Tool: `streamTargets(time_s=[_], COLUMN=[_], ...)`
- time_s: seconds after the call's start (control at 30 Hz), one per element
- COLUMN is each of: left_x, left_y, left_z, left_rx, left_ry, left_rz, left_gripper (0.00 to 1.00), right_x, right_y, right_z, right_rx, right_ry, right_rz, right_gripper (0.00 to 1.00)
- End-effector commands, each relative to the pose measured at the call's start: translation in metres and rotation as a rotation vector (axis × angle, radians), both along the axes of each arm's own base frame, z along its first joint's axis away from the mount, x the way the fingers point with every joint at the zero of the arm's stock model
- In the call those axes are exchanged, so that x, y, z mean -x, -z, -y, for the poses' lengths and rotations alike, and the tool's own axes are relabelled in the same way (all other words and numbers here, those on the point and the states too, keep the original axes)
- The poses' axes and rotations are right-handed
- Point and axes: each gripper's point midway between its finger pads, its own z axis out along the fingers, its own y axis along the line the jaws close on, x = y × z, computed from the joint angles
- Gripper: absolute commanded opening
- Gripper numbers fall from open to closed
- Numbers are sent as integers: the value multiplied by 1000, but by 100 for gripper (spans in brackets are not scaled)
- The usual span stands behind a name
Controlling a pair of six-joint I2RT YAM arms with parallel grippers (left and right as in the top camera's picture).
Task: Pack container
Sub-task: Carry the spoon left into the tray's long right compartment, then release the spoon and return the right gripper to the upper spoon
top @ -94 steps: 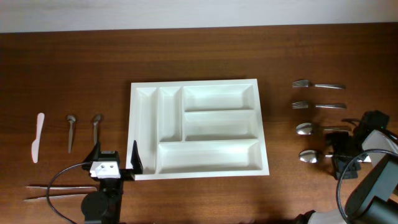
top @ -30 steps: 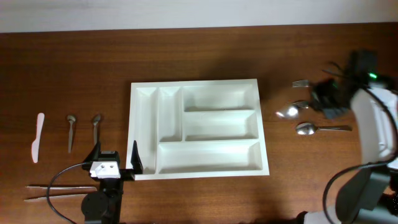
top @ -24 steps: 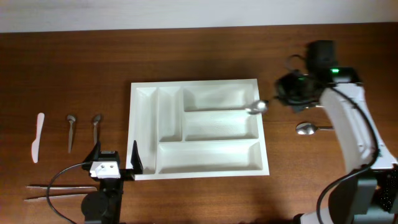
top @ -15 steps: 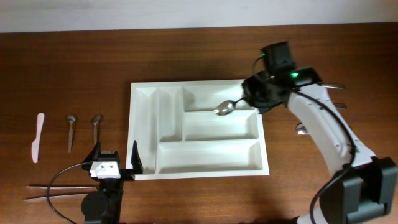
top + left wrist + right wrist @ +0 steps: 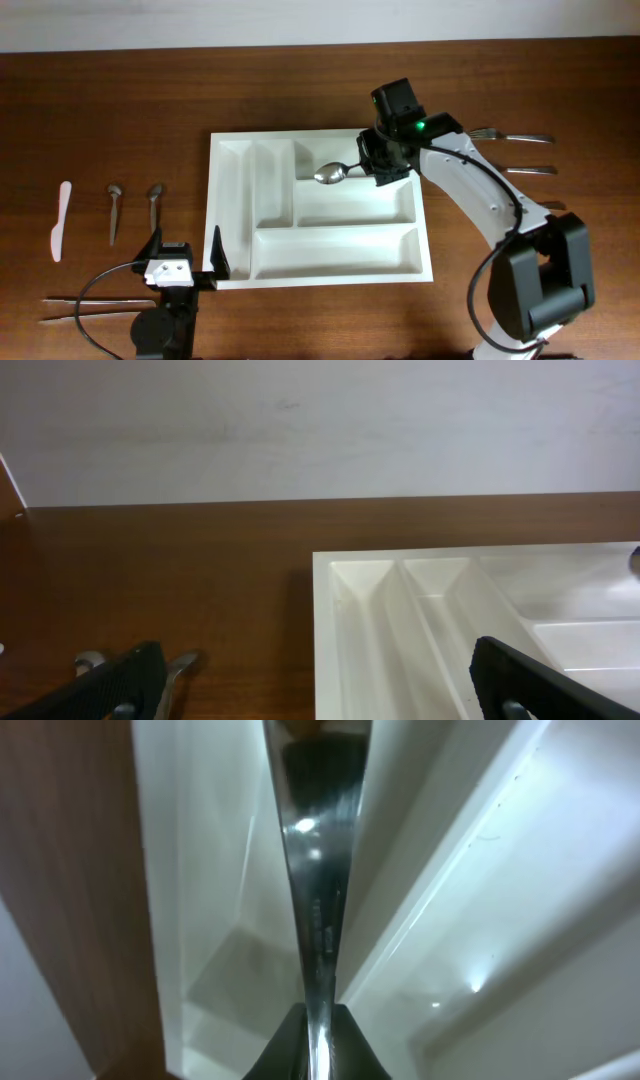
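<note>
From overhead, the container [image 5: 335,252], a white cutlery tray with five compartments, lies flat in the middle of the wooden bench [image 5: 120,110]. The right gripper [image 5: 372,168] is clenched on the handle of a metal spoon [image 5: 331,174]. The spoon's bowl sits over the upper wide compartment, close to the divider below it; whether it touches the plastic cannot be told. The left gripper [image 5: 186,252] rests at the tray's near left corner with its jaws spread wide and nothing between them. To the left lie a white plastic knife [image 5: 62,220], two small spoons [image 5: 114,212] and a pair of thin sticks [image 5: 90,308]. Two forks [image 5: 512,136] lie to the right.

In the left wrist view, the released left gripper [image 5: 330,685] shows a black finger at each lower corner. The tray's [image 5: 440,556] two narrow compartments are ahead, and the small spoons' [image 5: 185,658] ends are on the wood to the left.

In the right wrist view, the fingertips [image 5: 285,1038] pinch the spoon's [image 5: 320,870] handle over the white compartments [image 5: 480,870]. A small stamp on the handle is too fine to read.
</note>
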Motion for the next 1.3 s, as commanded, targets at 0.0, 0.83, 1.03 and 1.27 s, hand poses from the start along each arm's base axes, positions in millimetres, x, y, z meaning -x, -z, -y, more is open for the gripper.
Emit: streamTargets(time_s=[0.0,0.83,1.03,1.27], left_x=[0,0,0,0], left_y=[1,1,1,1], left_z=[4,4,4,4], left_rx=[-18,-18,-18,-18], left_ry=[24,24,24,24], left_rz=[1,1,1,1], left_gripper=[99,99,99,99], right_x=[-3,-96,-79,5], right_y=[14,-78,-90,-45], right_z=[2,113,153,254], right_rx=[21,51,102,138], right_ry=[54,-151,-152,199], right_rz=[-30,333,272,-140], right_gripper=[11,91,99,99])
